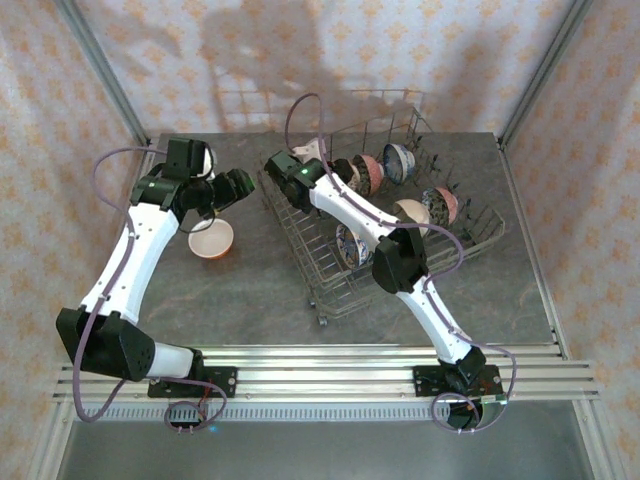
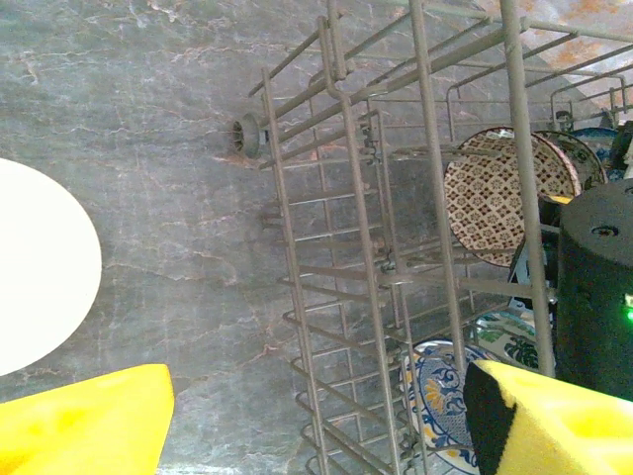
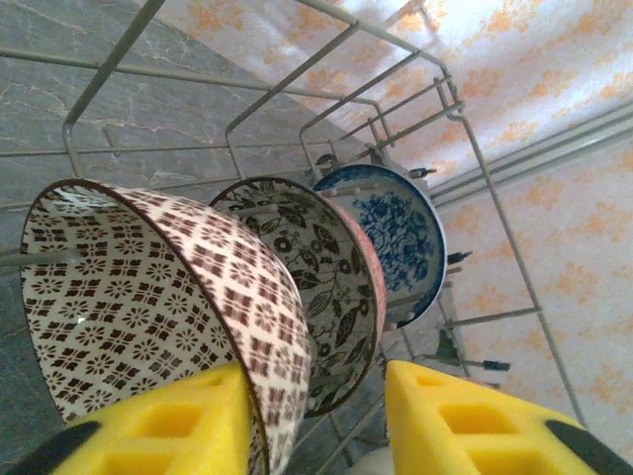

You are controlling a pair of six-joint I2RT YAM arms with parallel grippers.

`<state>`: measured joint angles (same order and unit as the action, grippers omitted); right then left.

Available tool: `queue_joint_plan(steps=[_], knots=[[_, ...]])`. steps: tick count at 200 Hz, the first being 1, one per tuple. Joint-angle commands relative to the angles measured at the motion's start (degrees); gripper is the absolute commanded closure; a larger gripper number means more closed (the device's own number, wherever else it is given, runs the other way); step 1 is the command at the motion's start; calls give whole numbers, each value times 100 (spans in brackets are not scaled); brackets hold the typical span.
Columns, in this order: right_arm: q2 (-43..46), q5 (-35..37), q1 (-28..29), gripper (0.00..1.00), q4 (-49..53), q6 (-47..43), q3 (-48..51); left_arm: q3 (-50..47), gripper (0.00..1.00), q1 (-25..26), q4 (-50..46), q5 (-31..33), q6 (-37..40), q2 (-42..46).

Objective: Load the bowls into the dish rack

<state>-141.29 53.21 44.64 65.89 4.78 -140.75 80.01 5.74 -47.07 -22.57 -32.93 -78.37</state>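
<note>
The right pincer (image 3: 312, 396) is loose, its pads apart around the rim of a brown checked bowl (image 3: 148, 297) standing on edge in the dish rack (image 1: 480, 232). The left pincer (image 2: 312, 396) is spread wide and empty. An orange bowl (image 1: 211, 238) sits mouth-up on the tabletop (image 1: 250, 290), close by the left pincer and well apart from the right one. The left arm looks best placed to fetch it.

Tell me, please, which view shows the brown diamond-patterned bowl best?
Right wrist: the brown bowl sits close in the foreground, pattern sharp, standing on edge. The left wrist sees it behind rack wires; from the top it's tiny beside the right arm.
</note>
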Motion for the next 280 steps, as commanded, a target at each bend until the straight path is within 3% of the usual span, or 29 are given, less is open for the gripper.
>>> queue_joint_plan(steps=[1,42,87,169,222,280], knots=[[-35,-13,36,50,26,115,-275,59,22,-108,-360,356,-15,217],[147,-345,5,27,163,196,-322,-78,21,-477,-730,556,-57,456],[562,-993,-60,16,131,260,-103,-435,21,-1105,-1120,523,9,680],[1860,-1977,-306,14,-37,278,679,-1538,19,-1887,-1534,1133,-152,481],[2633,-2432,-439,14,-183,407,1533,-1700,19,-1924,-944,1210,-184,-245],[2975,-2264,-438,15,-166,625,2110,-1553,22,-1926,-529,1193,65,-1116]])
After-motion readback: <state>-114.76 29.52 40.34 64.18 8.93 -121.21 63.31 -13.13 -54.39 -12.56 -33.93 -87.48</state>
